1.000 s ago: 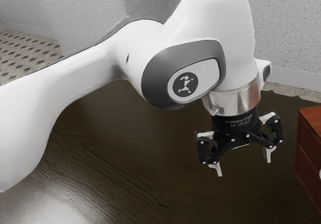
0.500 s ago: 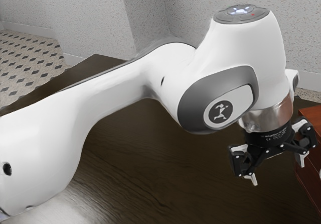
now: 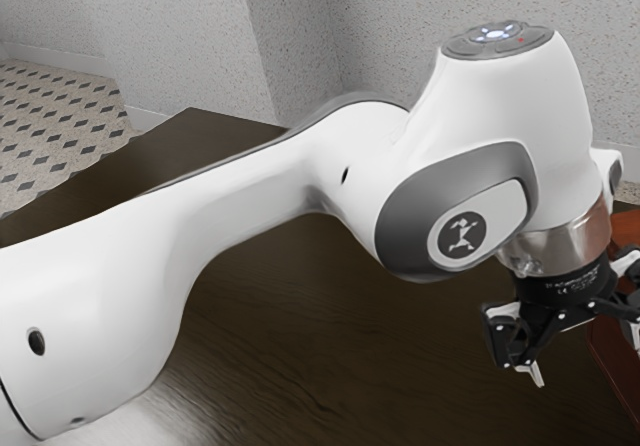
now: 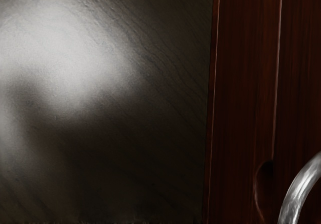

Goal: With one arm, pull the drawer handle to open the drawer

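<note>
Now the arm [image 3: 200, 256] stretches over the dark table [image 3: 300, 366] to bring the pincer [image 3: 587, 356], fingers apart and pointing down, up to the drawer [image 4: 246, 93] at the exterior view's right edge. Its metal handle [image 4: 301, 194] curves just beside the hand, ungripped, so the pull seems not yet begun.

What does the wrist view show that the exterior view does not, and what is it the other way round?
Wrist view: the curved metal handle, seen close against the wood. Exterior view: the white arm, the jaws standing open beside the cabinet, the tiled floor and the speckled wall. Both: the dark table and the red-brown cabinet.
</note>
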You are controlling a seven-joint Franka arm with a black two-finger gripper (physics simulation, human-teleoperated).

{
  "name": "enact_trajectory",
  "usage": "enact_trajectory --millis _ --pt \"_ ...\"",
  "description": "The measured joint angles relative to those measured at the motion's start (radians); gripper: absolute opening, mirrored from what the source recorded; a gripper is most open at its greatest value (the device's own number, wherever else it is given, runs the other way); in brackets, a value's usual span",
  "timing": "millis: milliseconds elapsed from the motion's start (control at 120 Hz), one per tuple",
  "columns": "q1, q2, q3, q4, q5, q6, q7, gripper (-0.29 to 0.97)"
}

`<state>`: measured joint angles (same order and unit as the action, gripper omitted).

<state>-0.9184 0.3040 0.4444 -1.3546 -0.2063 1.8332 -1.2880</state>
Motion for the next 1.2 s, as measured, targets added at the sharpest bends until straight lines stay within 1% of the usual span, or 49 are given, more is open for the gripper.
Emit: enact_trajectory --millis 200,700,1000,1200 --pt "-0.002 0.003 -0.001 -0.002 -0.012 0.003 0.023 0.68" --pt "0.005 0.038 -0.013 -0.009 -0.016 0.085 0.054 0.68" --pt "-0.001 0.048 -0.013 -0.011 -0.026 0.120 0.062 0.54" --pt "-0.004 0.053 -0.013 -0.014 -0.032 0.136 0.065 0.50"
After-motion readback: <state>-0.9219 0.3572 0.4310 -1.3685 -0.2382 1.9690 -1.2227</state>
